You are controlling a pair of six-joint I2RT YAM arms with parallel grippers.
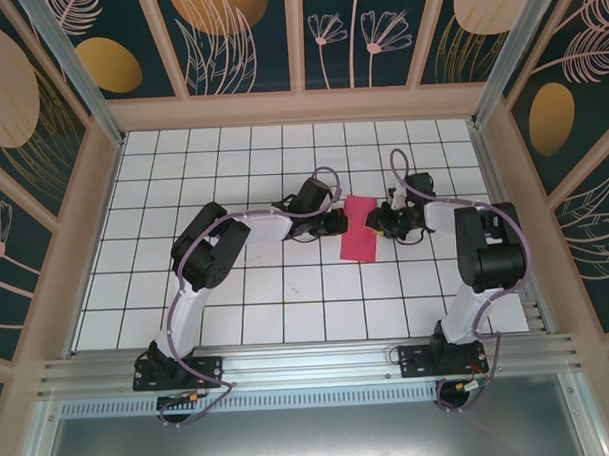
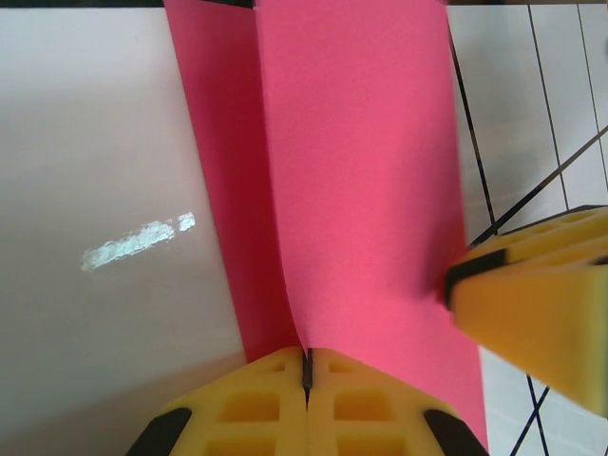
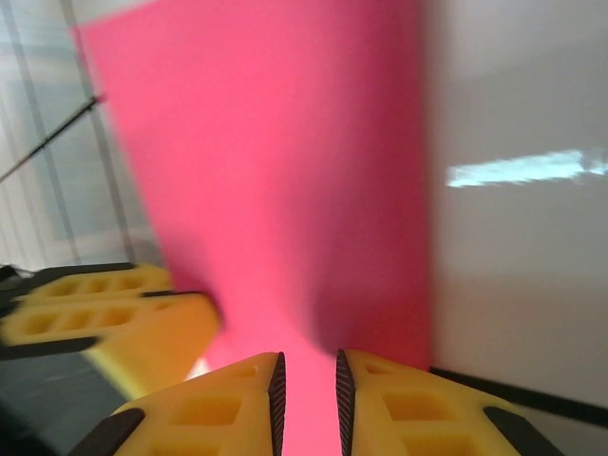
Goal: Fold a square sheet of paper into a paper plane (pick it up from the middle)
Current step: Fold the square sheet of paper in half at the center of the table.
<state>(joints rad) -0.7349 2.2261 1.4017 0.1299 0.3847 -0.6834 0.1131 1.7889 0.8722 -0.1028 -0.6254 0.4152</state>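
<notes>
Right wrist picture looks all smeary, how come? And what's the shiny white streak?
Right wrist view: blur smears the pink paper; the streak is light glare on the table. Left wrist view: sharper paper, same kind of glare. Top view: crisp, evenly lit.

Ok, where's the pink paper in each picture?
Top view: pink paper, in the middle of the white tiled table.
Left wrist view: centre, rising from the left gripper.
Right wrist view: centre-left, above the right gripper.
Shared landmark: the table's black grid lines.
</notes>
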